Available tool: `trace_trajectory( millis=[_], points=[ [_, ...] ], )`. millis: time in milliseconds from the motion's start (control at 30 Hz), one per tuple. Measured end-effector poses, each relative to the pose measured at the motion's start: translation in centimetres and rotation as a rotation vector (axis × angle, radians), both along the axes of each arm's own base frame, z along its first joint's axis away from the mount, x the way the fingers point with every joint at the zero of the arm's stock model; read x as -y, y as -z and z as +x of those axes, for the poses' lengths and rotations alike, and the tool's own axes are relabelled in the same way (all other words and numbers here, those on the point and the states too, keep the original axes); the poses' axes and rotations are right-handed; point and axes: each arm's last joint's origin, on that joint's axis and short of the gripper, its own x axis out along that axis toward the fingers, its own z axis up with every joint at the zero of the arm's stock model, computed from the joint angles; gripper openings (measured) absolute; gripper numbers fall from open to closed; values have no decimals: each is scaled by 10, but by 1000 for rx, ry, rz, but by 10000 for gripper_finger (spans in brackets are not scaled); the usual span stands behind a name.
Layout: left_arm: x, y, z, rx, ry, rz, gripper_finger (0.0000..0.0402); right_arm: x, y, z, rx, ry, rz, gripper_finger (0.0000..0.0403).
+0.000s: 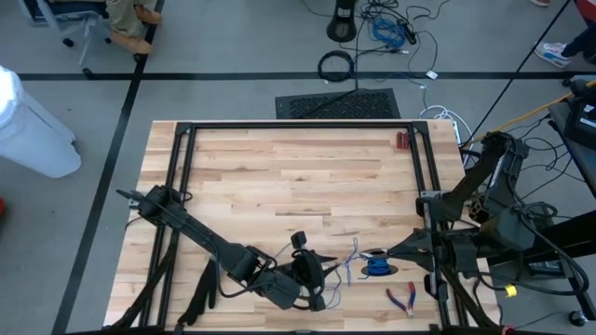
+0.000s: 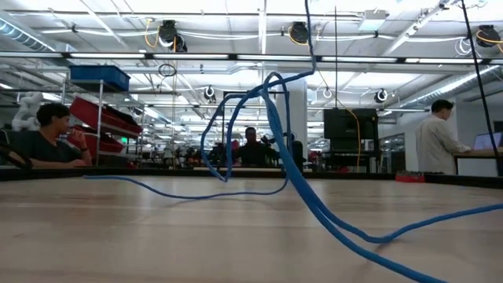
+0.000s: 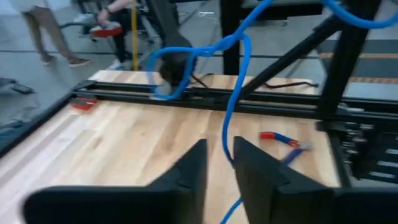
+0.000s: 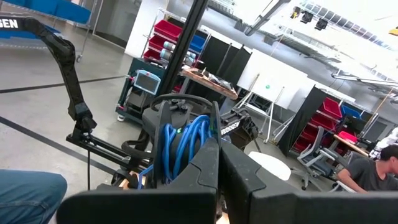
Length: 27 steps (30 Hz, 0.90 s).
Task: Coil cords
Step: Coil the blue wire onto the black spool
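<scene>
Pale wooden butcher-block surface (image 1: 279, 177) with a black frame around it. Thin blue cord (image 1: 354, 263) hangs near the front edge, between the two arms. Part of it is wound into a small bundle (image 1: 376, 265); the rest trails in loose loops towards the left arm. In the low view, one strand rises off the surface in an open loop (image 2: 267, 118) and another runs along the wood.

Left gripper (image 3: 219, 163) is at the front of the surface, left of the bundle. Its dark fingers stand narrowly apart with a strand of the cord (image 3: 231, 118) running between them; cannot tell whether they pinch it.

Right gripper (image 4: 219, 163) is beside the bundle on its right, fingers pressed together.

Red-handled pliers (image 1: 404, 298) lie on the surface near the front edge, just right of the bundle.
</scene>
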Motion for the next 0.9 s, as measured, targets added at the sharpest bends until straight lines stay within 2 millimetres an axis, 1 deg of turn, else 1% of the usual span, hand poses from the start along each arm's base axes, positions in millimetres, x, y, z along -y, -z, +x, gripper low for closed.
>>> trace_trajectory(
  millis=[100, 167, 333, 600, 900],
  points=[
    [-1, 2, -1, -15, -27, 24, 21, 0, 0, 0, 0, 0, 0, 0],
    [-3, 4, -1, -36, -35, 41, 8, 0, 0, 0, 1, 0, 2, 0],
    [-12, 13, -2, -131, -70, 87, 10, 0, -1, 0, 5, 0, 9, 0],
    [-28, 31, -11, -301, -154, 117, 5, 0, -1, 0, 8, 0, 12, 0],
    [-37, 42, -26, -437, -247, 173, 4, 0, -1, 0, 9, 0, 9, 0]
  ],
)
